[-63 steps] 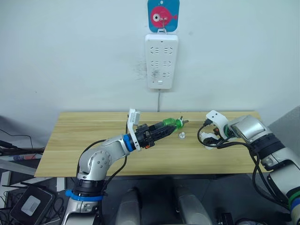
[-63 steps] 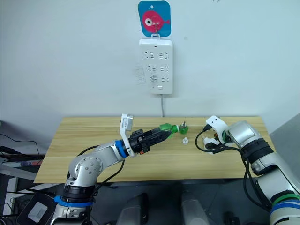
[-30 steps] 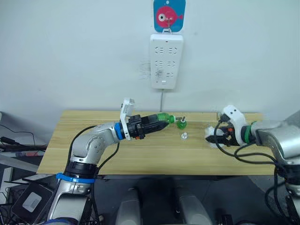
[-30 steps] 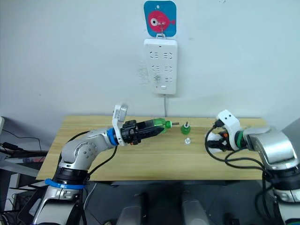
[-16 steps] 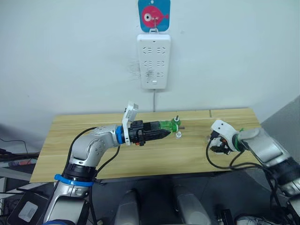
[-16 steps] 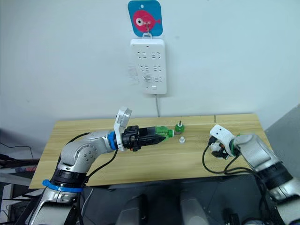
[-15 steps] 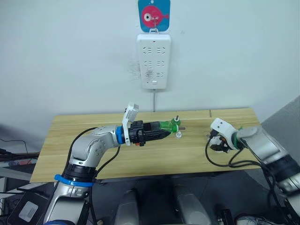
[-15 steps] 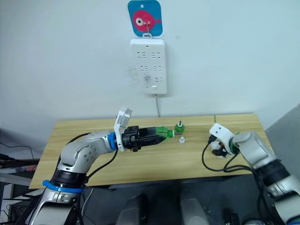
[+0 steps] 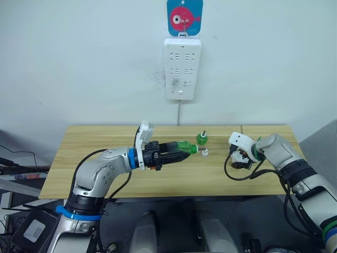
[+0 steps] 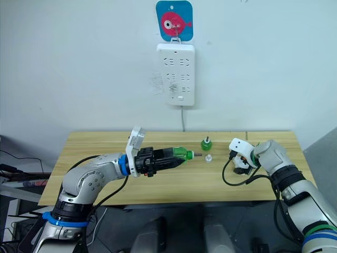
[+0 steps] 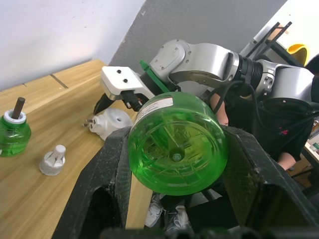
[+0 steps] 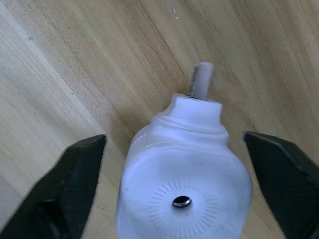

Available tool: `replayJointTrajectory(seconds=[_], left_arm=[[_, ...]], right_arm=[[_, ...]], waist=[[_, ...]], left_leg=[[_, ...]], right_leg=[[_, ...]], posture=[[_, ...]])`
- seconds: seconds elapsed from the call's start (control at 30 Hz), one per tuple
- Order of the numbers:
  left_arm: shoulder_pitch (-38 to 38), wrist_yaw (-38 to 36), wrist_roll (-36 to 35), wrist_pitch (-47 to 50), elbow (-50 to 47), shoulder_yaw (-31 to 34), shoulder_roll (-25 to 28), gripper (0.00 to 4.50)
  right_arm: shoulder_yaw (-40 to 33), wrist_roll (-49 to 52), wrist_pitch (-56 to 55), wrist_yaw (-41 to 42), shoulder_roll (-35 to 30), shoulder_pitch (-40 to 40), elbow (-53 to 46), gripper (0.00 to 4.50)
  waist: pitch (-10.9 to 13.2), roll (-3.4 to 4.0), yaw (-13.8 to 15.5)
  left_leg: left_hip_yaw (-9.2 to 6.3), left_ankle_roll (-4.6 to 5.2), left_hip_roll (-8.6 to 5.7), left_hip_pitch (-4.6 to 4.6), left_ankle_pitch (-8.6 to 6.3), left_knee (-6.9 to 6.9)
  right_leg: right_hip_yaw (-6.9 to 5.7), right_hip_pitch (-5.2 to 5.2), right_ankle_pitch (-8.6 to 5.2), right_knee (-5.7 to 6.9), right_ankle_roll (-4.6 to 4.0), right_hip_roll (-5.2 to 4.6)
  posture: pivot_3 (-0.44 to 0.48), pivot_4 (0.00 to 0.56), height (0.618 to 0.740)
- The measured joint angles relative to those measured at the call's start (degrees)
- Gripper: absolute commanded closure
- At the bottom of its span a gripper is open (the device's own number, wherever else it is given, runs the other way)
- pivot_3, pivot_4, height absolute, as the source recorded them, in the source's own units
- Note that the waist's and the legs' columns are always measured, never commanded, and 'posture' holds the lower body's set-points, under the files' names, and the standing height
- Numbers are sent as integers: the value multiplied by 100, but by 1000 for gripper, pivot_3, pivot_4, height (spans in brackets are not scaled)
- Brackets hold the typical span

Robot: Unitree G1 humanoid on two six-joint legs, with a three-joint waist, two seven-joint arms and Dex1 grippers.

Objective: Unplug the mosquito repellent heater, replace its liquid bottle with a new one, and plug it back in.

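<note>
heater: the mosquito repellent heater is off the power strip and lies on the table at the right, just below the right gripper; judged unplugged.
old bottle: the capless green bottle with its dark wick stands upright at the far middle of the table, apart from the heater, so the removal looks done.
cap: a small white cap lies on the table just near of the old bottle; it seems to belong to the new one.
new bottle: the new green bottle is clamped between the left gripper fingers, held sideways above the table with its neck pointing right, toward the heater but well apart from it.
right gripper: its fingers stand apart on either side of the heater, not touching it as far as the wrist view shows.
left to do: grasp the heater, fit the new bottle into it, then plug it back into the strip on the wall.
hard to make out: the heater's bottle socket faces away from every view; one prong shows clearly, the second only faintly in the left wrist view; the new bottle's neck, though, plainly shows a bare dark wick.
</note>
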Motion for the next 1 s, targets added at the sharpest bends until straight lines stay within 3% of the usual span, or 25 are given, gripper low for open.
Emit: replayJointTrajectory(seconds=[0.23,0.97,1.0], left_arm=[[2,-6,0,43,14,-2,-7,2270],[16,188,-29,82,12,6,-120,2270],[26,204,-29,82,11,6,-121,2270]], right_arm=[[1,-184,287,442,-307,85,-348,0],[-373,-376,482,192,333,-220,716,0],[-378,-394,471,189,348,-222,740,169]], waist=[[0,0,-5],[0,0,4],[0,0,5]], left_leg=[[-1,0,1,2,0,0],[0,0,0,2,0,0],[0,0,0,2,0,-1]], right_leg=[[-1,0,0,4,0,1],[0,0,4,4,-7,1],[0,0,4,4,-7,1]], posture=[[-71,234,740],[-39,234,740],[-38,233,740]])
